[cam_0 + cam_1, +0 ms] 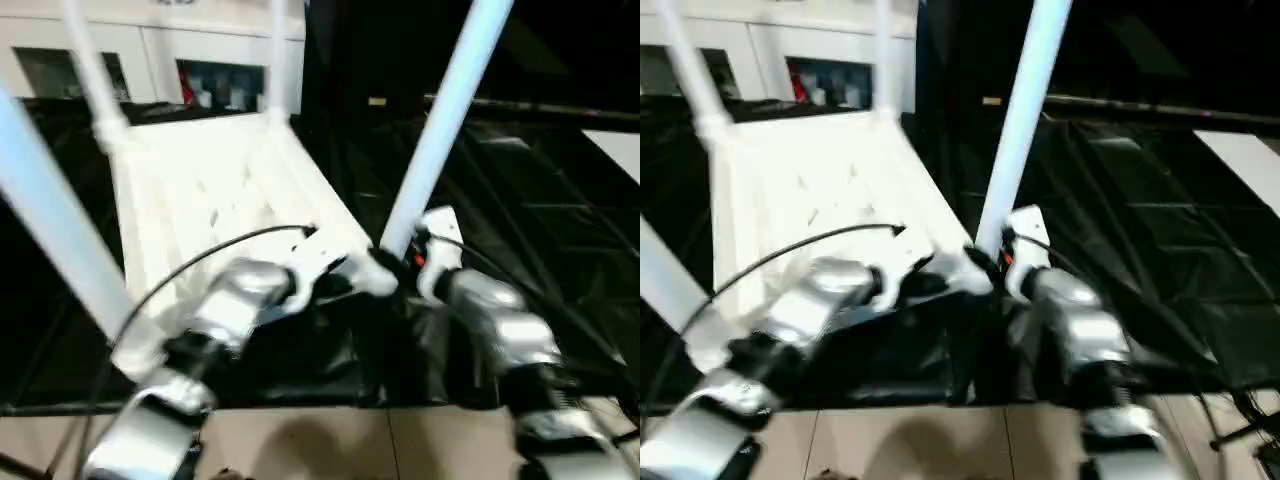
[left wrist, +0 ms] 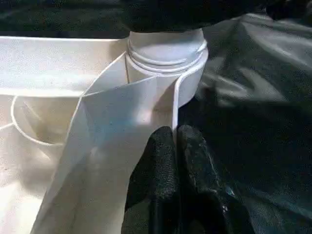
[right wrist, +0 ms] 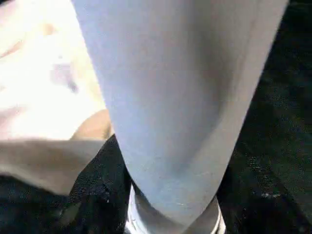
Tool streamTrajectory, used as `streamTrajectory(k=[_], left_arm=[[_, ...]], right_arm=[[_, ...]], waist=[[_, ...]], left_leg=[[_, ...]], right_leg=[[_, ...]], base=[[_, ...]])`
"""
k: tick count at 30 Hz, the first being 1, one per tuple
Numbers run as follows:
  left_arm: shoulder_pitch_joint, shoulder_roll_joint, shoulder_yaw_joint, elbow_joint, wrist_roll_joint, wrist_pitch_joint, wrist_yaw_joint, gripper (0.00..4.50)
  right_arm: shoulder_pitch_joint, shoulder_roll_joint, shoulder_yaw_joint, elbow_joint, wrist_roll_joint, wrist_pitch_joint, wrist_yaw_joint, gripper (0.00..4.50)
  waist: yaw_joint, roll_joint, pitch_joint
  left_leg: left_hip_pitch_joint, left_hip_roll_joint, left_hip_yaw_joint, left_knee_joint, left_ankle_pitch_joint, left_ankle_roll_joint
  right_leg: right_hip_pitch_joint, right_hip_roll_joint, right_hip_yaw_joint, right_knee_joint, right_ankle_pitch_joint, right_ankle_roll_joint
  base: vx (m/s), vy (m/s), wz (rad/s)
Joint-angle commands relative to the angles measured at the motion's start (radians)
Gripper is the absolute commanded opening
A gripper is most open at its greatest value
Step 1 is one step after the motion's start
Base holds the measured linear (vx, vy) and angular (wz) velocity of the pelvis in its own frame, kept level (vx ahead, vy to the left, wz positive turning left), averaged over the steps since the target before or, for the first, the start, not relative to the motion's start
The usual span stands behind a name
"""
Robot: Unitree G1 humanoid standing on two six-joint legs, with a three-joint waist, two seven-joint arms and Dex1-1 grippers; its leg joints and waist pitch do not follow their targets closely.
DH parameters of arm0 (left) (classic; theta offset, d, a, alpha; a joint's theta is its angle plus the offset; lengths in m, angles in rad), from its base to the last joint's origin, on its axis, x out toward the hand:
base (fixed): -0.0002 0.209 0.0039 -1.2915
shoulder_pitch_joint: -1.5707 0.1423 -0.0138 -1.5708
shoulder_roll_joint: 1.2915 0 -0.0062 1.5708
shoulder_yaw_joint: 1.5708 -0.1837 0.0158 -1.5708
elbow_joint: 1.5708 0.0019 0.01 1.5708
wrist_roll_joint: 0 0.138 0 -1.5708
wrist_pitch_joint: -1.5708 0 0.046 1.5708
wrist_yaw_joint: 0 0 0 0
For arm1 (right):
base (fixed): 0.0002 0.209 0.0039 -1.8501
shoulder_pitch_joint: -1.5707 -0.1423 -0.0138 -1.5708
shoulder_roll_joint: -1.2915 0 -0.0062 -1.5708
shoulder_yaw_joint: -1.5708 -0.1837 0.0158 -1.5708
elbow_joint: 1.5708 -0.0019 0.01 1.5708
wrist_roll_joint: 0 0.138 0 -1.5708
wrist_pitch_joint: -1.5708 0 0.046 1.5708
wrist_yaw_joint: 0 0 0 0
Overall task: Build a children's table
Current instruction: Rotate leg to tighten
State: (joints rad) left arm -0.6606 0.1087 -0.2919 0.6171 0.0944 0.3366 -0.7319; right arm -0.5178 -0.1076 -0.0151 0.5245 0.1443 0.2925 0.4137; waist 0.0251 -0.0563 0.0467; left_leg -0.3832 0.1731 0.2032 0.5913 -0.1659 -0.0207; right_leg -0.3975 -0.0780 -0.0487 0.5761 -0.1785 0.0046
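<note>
**Fourth leg going in at the near right corner**

Head view first: the tabletop (image 1: 215, 195) lies upside down on the black sheet (image 1: 520, 190), ribs up, left of centre. Legs rise from its far corners, another stands at the near left (image 1: 50, 230), and the near right leg (image 1: 440, 130) leans up and right from its socket. The left gripper (image 1: 375, 275) sits at that corner; the right gripper (image 1: 415, 258) is at the leg's foot. A white cabinet (image 1: 150, 50) stands beyond.

Over to the left wrist: black fingers (image 2: 170, 161) closed on the tabletop's corner rim just below the threaded socket collar (image 2: 165, 51). That looks like holding, not just bracing.

Right wrist now: the leg (image 3: 180, 97) looms close, narrowing to its ringed base. The black jaws show on either side, clasping it near that base.

To do this well, I'd say: keep the left holding the corner steady, bring the leaning leg square to the socket, then turn it home without forcing crooked threads.
</note>
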Motion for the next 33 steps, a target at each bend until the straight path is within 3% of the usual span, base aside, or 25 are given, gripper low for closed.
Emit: streamTrajectory(k=[1, 5, 7, 8, 11, 13, 14, 15, 17, 19, 23, 24, 29, 33], left_arm=[[-0.013, -0.037, -0.031, 0.033, 0.026, -0.010, 0.049, 0.00], [-0.011, -0.031, -0.039, 0.035, 0.031, -0.025, 0.040, 0.00], [-0.003, -0.009, -0.043, 0.023, 0.025, -0.042, 0.005, 0.00], [-0.003, -0.009, -0.043, 0.023, 0.025, -0.042, 0.005, 0.00], [0.003, 0.005, -0.048, 0.014, 0.024, -0.048, -0.030, 0.00], [0.020, 0.037, -0.055, -0.009, 0.013, -0.041, -0.100, 0.00], [0.024, 0.044, -0.056, -0.015, 0.010, -0.038, -0.117, 0.00], [0.026, 0.051, -0.056, -0.019, 0.007, -0.038, -0.131, 0.00], [0.040, 0.089, -0.066, -0.040, -0.007, -0.049, -0.204, 0.00], [0.059, 0.132, -0.080, -0.066, -0.026, -0.083, -0.295, 0.00], [0.081, 0.182, -0.084, -0.083, -0.033, -0.107, -0.365, 0.00], [0.107, 0.222, -0.092, -0.124, -0.057, -0.108, -0.450, 0.00], [0.145, 0.275, -0.096, -0.209, -0.123, -0.085, -0.573, 0.00], [0.150, 0.282, -0.099, -0.223, -0.132, -0.078, -0.597, 0.00]], right_arm=[[0.000, 0.082, 0.040, 0.057, -0.010, 0.014, -0.062, 1.96], [0.000, 0.099, 0.063, 0.042, -0.014, -0.012, -0.037, 1.96], [0.015, 0.092, 0.061, -0.002, 0.022, -0.009, 0.055, 2.65], [0.015, 0.092, 0.061, -0.002, 0.022, -0.009, 0.055, 2.65], [0.021, 0.065, 0.066, -0.027, 0.044, 0.000, 0.127, 2.87], [0.045, -0.031, 0.128, -0.082, 0.038, -0.004, 0.292, 3.02], [0.052, -0.053, 0.141, -0.096, 0.038, -0.007, 0.330, 3.10], [0.056, -0.069, 0.144, -0.107, 0.042, -0.007, 0.354, 3.12], [0.065, -0.123, 0.140, -0.138, 0.068, -0.003, 0.443, 3.12], [0.070, -0.173, 0.135, -0.162, 0.083, 0.007, 0.521, 3.12], [0.079, -0.246, 0.157, -0.196, 0.092, 0.020, 0.630, 3.12], [0.081, -0.282, 0.166, -0.204, 0.104, 0.030, 0.695, 3.12], [0.076, -0.312, 0.175, -0.197, 0.120, 0.040, 0.774, 3.12], [0.072, -0.307, 0.181, -0.188, 0.119, 0.034, 0.789, 2.69]], waist=[[-0.012, 0.007, -0.051], [-0.017, 0.006, -0.048], [-0.016, 0.000, -0.048], [-0.015, 0.001, -0.048], [-0.011, 0.000, -0.050], [-0.008, 0.002, -0.052], [0.000, 0.001, -0.053], [0.001, 0.002, -0.052], [0.007, 0.001, -0.058], [0.012, 0.001, -0.057], [0.017, 0.005, -0.058], [0.020, 0.007, -0.059], [0.018, 0.006, -0.058], [0.027, 0.004, -0.055]], left_leg=[[0.032, 0.060, -0.052, -0.092, -0.473, -0.073], [0.040, 0.057, -0.048, -0.087, -0.510, -0.064], [0.037, 0.057, -0.048, -0.087, -0.503, -0.051], [0.037, 0.058, -0.047, -0.087, -0.496, -0.049], [0.032, 0.060, -0.045, -0.089, -0.455, -0.035], [0.030, 0.062, -0.042, -0.089, -0.424, -0.031], [0.028, 0.064, -0.038, -0.087, -0.394, -0.019], [0.029, 0.065, -0.035, -0.087, -0.380, -0.011], [0.026, 0.063, -0.034, -0.084, -0.342, -0.001], [0.028, 0.065, -0.029, -0.081, -0.323, 0.020], [0.028, 0.067, -0.029, -0.082, -0.294, 0.020], [0.030, 0.069, -0.031, -0.082, -0.290, 0.014], [0.032, 0.070, -0.029, -0.085, -0.292, 0.007], [0.033, 0.070, -0.028, -0.086, -0.297, -0.004]], right_leg=[[0.010, -0.074, 0.032, -0.088, -0.482, -0.122], [0.001, -0.074, 0.035, -0.095, -0.493, -0.126], [0.004, -0.076, 0.035, -0.097, -0.506, -0.121], [0.004, -0.077, 0.036, -0.097, -0.503, -0.120], [0.011, -0.076, 0.039, -0.089, -0.450, -0.134], [0.016, -0.075, 0.039, -0.083, -0.400, -0.151], [0.022, -0.074, 0.041, -0.078, -0.350, -0.159], [0.018, -0.075, 0.044, -0.075, -0.318, -0.176], [0.029, -0.076, 0.043, -0.069, -0.280, -0.191], [0.025, -0.074, 0.044, -0.070, -0.273, -0.205], [0.026, -0.073, 0.041, -0.065, -0.264, -0.212], [0.029, -0.074, 0.040, -0.061, -0.254, -0.219], [0.025, -0.071, 0.040, -0.056, -0.236, -0.240], [0.025, -0.072, 0.041, -0.056, -0.253, -0.236]], base=[[0.000, 0.000, 0.00], [0.000, 0.000, 0.00], [0.000, 0.000, 0.00], [0.000, 0.000, 0.00], [0.000, 0.000, 0.00], [0.000, 0.000, 0.00], [0.000, 0.000, 0.00], [0.000, 0.000, 0.00], [0.000, 0.000, 0.00], [0.000, 0.000, 0.00], [0.000, 0.000, 0.00], [0.000, 0.000, 0.00], [0.000, 0.000, 0.00], [0.000, 0.000, 0.00]])
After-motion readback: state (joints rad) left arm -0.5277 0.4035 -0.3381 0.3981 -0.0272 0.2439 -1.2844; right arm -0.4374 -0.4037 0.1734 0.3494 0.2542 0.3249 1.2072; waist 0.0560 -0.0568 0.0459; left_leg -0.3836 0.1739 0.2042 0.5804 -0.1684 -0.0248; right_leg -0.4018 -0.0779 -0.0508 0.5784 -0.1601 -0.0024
